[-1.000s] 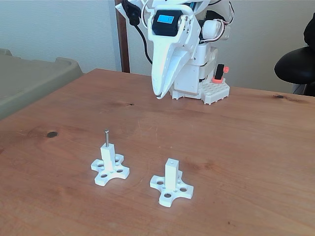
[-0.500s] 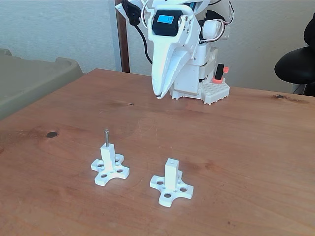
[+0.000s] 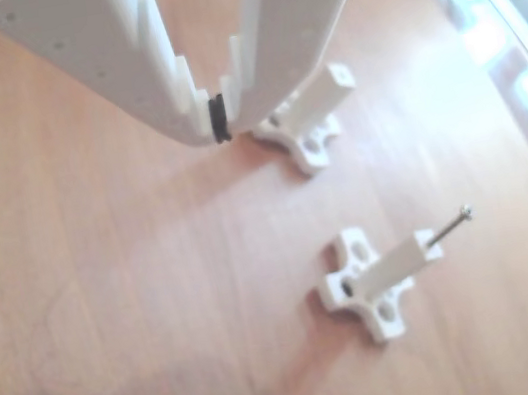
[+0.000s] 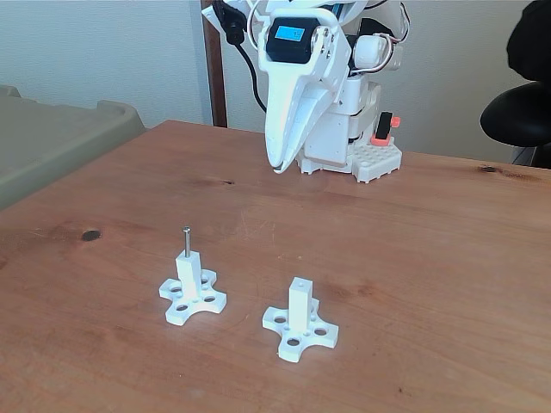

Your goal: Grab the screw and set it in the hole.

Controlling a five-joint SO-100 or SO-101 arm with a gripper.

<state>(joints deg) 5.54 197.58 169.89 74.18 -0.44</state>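
Two white square posts on cross-shaped bases stand on the wooden table. In the fixed view the left post [image 4: 189, 280] has the thin grey screw [image 4: 186, 240] standing upright in its top. The right post [image 4: 300, 303] shows an empty hole [image 4: 300, 281] in its end face. My white gripper [image 4: 277, 165] hangs shut above the back of the table, well behind both posts, holding nothing. In the other view the shut gripper [image 3: 220, 124] is at the top, the screw [image 3: 450, 224] sticks out of the nearer post [image 3: 389, 267], and the other post [image 3: 313, 98] lies just beyond the fingertips.
The arm's white base [image 4: 349, 146] sits at the table's back edge. A dark knot [image 4: 90, 234] marks the wood at left. A grey-green bin [image 4: 52, 138] stands off the table's left side, and a black chair [image 4: 516, 112] at right.
The arm, posts and screw have not moved. A dark shape at the upper right edge of the fixed view has shifted slightly.
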